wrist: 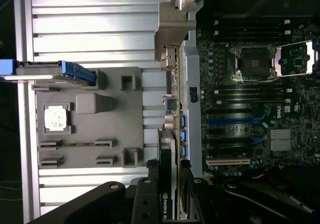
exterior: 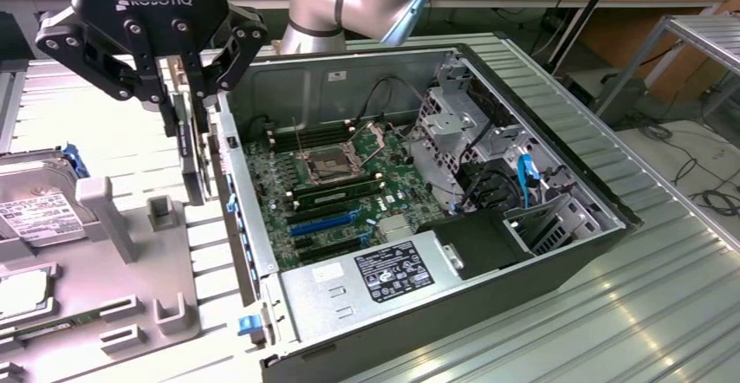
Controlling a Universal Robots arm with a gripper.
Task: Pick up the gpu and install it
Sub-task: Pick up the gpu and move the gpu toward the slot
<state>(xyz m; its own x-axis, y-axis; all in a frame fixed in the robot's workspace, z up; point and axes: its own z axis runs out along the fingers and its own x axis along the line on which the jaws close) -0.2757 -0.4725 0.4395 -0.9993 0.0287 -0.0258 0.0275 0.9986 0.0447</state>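
Exterior: gripper (exterior: 185, 97) is clamped on the gpu (exterior: 193, 153), pinching it part-way along its length. The card is held between the fingers, edge-on, long axis roughly level. It sits between the gray fixture (exterior: 139, 253) and the PC case (exterior: 237, 184) wall. Can't see the fan face, and the lower edge is hard to separate from the case edge.

Wrist: card runs away from the fingers (wrist: 145, 204), silver bracket (wrist: 172, 27) at the far end. Part of it is hidden between the pads. Motherboard (wrist: 250, 109) lies beyond the case wall.
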